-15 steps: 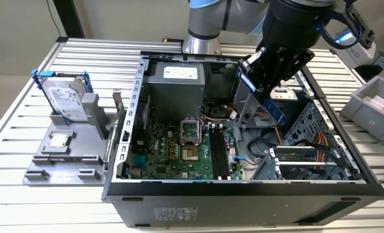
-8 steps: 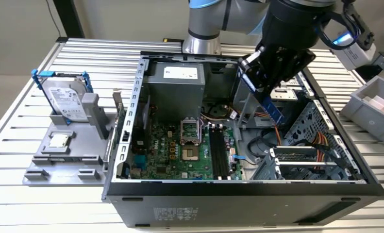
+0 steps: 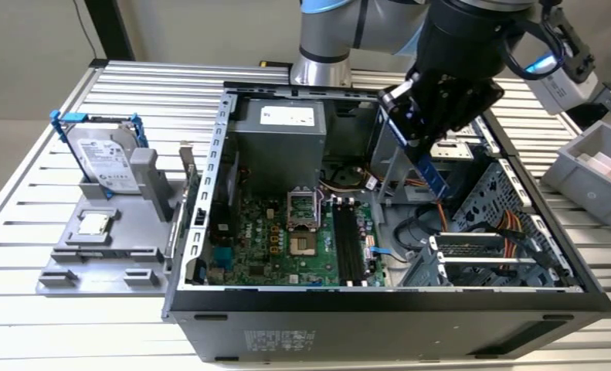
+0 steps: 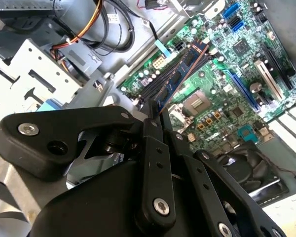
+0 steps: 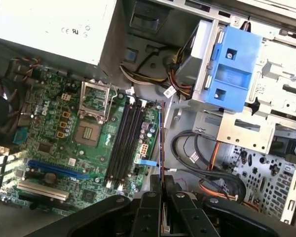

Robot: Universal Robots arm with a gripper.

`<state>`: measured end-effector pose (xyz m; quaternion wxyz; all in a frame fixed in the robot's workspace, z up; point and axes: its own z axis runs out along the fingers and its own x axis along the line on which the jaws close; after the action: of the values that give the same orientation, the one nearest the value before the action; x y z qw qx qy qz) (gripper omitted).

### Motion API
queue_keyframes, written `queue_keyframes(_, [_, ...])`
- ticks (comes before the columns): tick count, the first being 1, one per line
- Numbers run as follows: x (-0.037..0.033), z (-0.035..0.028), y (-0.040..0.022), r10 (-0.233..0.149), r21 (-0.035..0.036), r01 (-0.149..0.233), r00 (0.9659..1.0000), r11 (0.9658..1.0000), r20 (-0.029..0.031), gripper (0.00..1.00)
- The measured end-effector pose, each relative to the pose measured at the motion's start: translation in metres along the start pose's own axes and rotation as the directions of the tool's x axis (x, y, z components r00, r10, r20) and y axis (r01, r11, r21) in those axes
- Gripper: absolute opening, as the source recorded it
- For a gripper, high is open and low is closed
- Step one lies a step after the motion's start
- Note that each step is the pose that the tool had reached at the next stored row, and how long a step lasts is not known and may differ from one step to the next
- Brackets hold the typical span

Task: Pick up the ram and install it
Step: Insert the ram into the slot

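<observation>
Clenching the ram [image 4: 180, 74] by its middle between the tight-closed jaws of the gripper [image 4: 155, 114], edge-down over the open case [image 3: 388, 297]. Running at an angle to the black slots [image 5: 126, 138] on the motherboard [image 5: 54, 123] and off to one side; best held plumb, squared to a free slot, never twisted. Farther off, hard drive [image 3: 110, 158] upright outside the case.

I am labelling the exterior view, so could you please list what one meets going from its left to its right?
From the left: hard drive → motherboard → ram → grey bin.
</observation>
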<state>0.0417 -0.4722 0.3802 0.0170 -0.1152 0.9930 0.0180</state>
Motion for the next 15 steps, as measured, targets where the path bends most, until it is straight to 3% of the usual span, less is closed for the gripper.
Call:
queue_keyframes(8, [0.0000, 0.0004, 0.0000, 0.059, 0.0021, -0.059, 0.9982, 0.9982, 0.0020, 0.00])
queue_keyframes(15, [0.0000, 0.0008, 0.0000, 0.109, 0.0039, -0.109, 0.9940, 0.9940, 0.0037, 0.00])
